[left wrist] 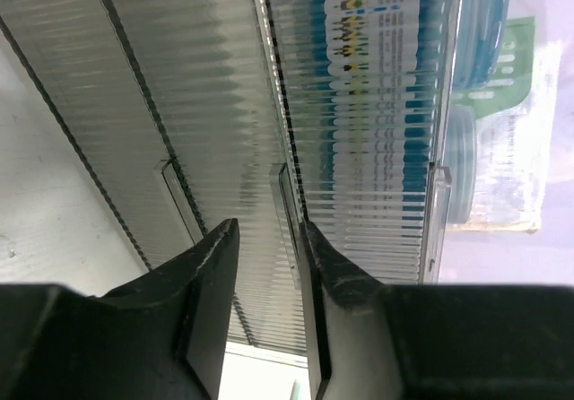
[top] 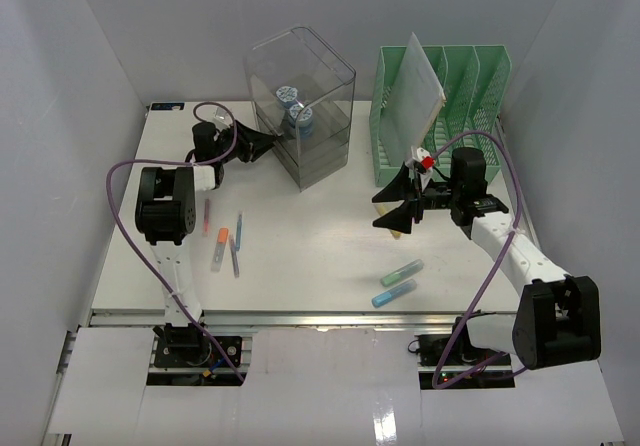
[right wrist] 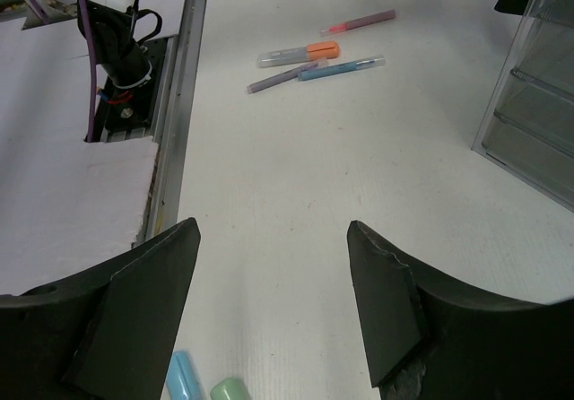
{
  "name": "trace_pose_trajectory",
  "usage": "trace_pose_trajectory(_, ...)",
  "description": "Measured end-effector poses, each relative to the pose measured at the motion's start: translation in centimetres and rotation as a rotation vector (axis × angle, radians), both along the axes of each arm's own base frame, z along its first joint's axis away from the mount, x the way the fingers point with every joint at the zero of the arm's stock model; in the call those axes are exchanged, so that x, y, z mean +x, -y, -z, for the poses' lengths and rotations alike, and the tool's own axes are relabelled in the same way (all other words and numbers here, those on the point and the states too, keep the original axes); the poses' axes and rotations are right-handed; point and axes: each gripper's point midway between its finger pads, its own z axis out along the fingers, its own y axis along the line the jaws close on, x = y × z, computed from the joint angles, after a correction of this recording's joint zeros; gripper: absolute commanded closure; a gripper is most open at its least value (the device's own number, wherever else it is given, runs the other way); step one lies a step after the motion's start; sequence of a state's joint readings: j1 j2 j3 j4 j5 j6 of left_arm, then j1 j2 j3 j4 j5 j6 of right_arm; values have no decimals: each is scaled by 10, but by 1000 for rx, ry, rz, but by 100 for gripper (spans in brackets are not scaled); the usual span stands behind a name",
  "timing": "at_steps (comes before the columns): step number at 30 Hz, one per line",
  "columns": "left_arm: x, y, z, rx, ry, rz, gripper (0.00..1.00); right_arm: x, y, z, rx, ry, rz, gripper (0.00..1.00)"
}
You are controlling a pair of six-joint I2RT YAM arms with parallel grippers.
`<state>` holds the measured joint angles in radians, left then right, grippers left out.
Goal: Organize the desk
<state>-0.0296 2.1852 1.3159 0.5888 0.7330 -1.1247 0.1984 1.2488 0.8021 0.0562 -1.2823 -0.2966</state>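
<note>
Aluminium rail (top: 320,318) runs along near edge of the flat white rectangular desk (top: 320,236), which fills the middle of the top view, both arm bases just below it.

Near right of desk: short pale-blue highlighter (top: 393,293) and short pale-green highlighter (top: 402,272), lying side by side, roughly parallel, close together.

Right gripper (top: 385,209): black, over desk just beyond those two highlighters. Jaws spread wide, nothing between them, bare desk showing through the gap in the wrist view.

Near left of desk, loose cluster of four:
- grey marker with orange cap (top: 219,249)
- thin purple pen (top: 233,256), just beside it
- thin blue pen (top: 240,228)
- thin pink pen (top: 206,216), leftmost, a bit apart

Left gripper (top: 262,144): black, farther back, up against left face of clear ribbed plastic drawer unit (top: 310,151). Jaws drawn near each other, only a narrow gap. Clear drawer pull tab (left wrist: 283,198) sits in that gap. Cannot tell whether the fingers actually press on it.

Drawer unit stands at back centre of desk, stacked drawers below, open-topped bin above. Two round blue-and-white rolls (top: 295,106) in the top bin, exact type unclear.

Back right: mint-green plastic file rack (top: 480,86) with several upright slots. White flat sheet (top: 420,91) stands tilted in its left slot, sticking up above the rack.
</note>
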Motion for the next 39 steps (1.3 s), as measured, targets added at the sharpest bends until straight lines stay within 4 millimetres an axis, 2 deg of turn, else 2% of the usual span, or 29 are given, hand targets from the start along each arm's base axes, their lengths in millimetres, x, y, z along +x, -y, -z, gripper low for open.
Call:
trace_pose_trajectory(4, 1, 1, -4, -18, 6, -2, 72, 1, 2, -1, 4, -3, 1, 27)
trace_pose_trajectory(10, 3, 2, -10, -37, 20, -5, 76, 2, 6, -1, 9, -5, 8, 28)
trace_pose_trajectory(23, -3, 2, -7, -90, 23, -10, 93, 5, 11, -2, 14, -10, 18, 30)
trace_pose_trajectory(27, -10, -5, -4, -98, 29, -23, 94, 7, 13, -1, 10, -10, 31, 36)
trace_pose_trajectory(30, -26, -21, -3, -92, 20, -33, 94, 15, 14, 7, -14, -32, 74, 40)
trace_pose_trajectory(33, -43, -39, -2, -80, 10, -38, 92, 23, 18, 19, -55, -82, 134, 38)
trace_pose_trajectory(35, -51, -48, -2, -68, 4, -43, 85, 29, 21, 27, -88, -109, 180, 32)
trace_pose_trajectory(39, -63, -57, -2, -41, -3, -44, 54, 42, 29, 38, -161, -121, 269, 19)
